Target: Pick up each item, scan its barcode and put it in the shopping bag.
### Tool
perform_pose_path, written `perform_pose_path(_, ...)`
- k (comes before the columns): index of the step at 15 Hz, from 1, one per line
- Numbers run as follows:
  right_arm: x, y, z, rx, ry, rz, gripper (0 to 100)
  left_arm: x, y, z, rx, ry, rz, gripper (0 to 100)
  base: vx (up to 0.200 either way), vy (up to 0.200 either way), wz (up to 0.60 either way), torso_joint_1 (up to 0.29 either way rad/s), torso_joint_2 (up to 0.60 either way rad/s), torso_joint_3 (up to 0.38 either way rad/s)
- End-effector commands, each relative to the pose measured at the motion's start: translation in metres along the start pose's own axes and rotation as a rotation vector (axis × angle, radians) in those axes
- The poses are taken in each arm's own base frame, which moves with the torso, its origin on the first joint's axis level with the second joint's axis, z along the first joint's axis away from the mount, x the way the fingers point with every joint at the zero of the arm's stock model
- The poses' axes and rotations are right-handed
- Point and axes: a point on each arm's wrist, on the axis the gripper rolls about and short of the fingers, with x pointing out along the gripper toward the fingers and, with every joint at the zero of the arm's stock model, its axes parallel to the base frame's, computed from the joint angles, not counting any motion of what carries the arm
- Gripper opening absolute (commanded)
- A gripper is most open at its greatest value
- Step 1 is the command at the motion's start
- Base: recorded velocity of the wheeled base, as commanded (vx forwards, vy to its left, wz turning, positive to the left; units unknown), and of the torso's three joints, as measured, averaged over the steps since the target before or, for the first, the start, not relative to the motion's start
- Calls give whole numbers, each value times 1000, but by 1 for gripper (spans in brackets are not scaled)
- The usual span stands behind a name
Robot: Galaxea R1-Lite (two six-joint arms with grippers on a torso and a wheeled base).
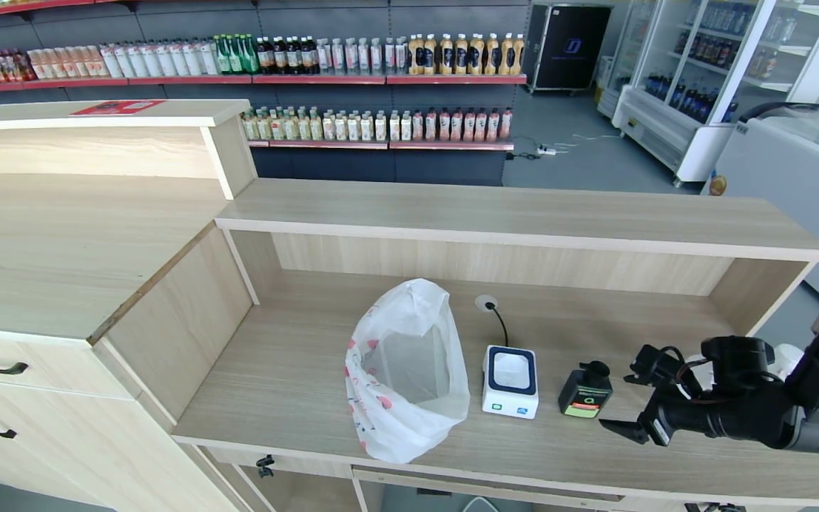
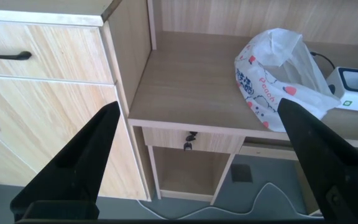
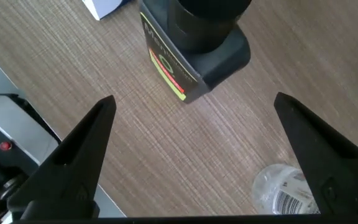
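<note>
Two grippers, both spread wide and holding nothing. The right gripper [image 1: 634, 398] sits low over the counter [image 1: 288, 370] at its right end, with its fingers pointing toward the dark bottle [image 1: 586, 391]. In the right wrist view the right gripper [image 3: 194, 158] has one finger on each side of a bare strip of wood. The dark bottle [image 3: 191, 46] stands upright just ahead of the tips, not touching them. It has a black cap and a green and red label.

That same view catches a clear small bottle [image 3: 284, 190] with a barcode label, lying on the counter near one finger. In the head view the arm covers that spot. A corner of the white scanner [image 3: 107, 6] shows past the dark bottle.

From the head view, the scanner [image 1: 510, 380] stands just left of the dark bottle. Its black cable [image 1: 500, 323] runs back to a hole in the counter. The shopping bag [image 1: 406, 370] is just left of the scanner, white with red marks, standing with its mouth open and facing the robot.

The left gripper [image 2: 194, 165] is off the counter's front left, lower than the top. Its view takes in the bag [image 2: 278, 68], the scanner [image 2: 355, 87], a keyed lock [image 2: 189, 143] under the counter edge and the drawer fronts [image 2: 42, 62] with black handles.
</note>
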Motion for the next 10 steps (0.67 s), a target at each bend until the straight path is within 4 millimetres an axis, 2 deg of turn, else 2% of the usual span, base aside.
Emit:
perform_pose_path(1,15,2,1,-7,-8,24,100,0,0,0,0,1,0,100,0,0,0,0,0,0)
perform_pose_path(4,28,-3,5,-16,-26,22,100,0,0,0,0,1,0,100,0,0,0,0,0,0)
perform_pose_path(10,50,4,11,-46,-71,87,100,0,0,0,0,1,0,100,0,0,0,0,0,0)
